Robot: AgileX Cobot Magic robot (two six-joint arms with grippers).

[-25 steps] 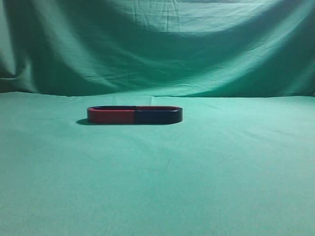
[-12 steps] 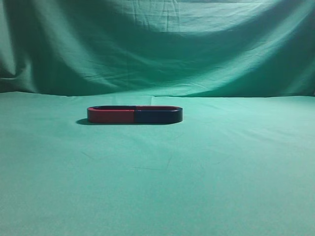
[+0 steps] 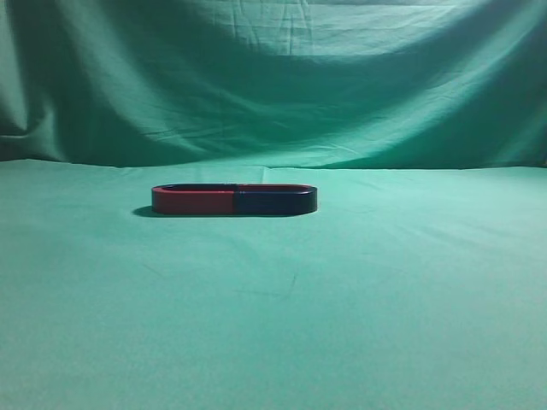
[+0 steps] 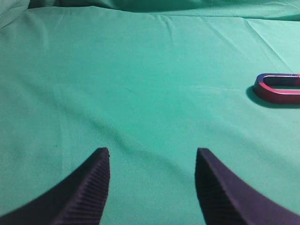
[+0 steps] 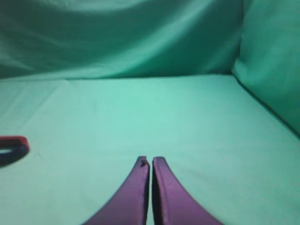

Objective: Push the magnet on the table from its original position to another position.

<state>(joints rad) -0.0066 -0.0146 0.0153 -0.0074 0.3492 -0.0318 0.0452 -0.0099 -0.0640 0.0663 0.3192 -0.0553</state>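
The magnet (image 3: 275, 202), U-shaped with one navy arm and one red, lies flat on the table (image 3: 359, 299) left of centre. Its open end meets another red and navy U-shaped magnet (image 3: 193, 201), and the two form one long oval. In the right wrist view the magnet's curved end (image 5: 9, 157), red behind and navy in front, shows at the left edge. My right gripper (image 5: 151, 160) is shut and empty, well to the right of it. My left gripper (image 4: 152, 151) is open and empty over bare cloth, with the other magnet's end (image 4: 277, 95) far to its right. Neither gripper shows in the exterior view.
A draped green backdrop cloth (image 3: 273, 77) hangs behind the table. In the right wrist view the cloth rises as a wall (image 5: 272, 61) on the right side. Green cloth covers the table all around the two magnets.
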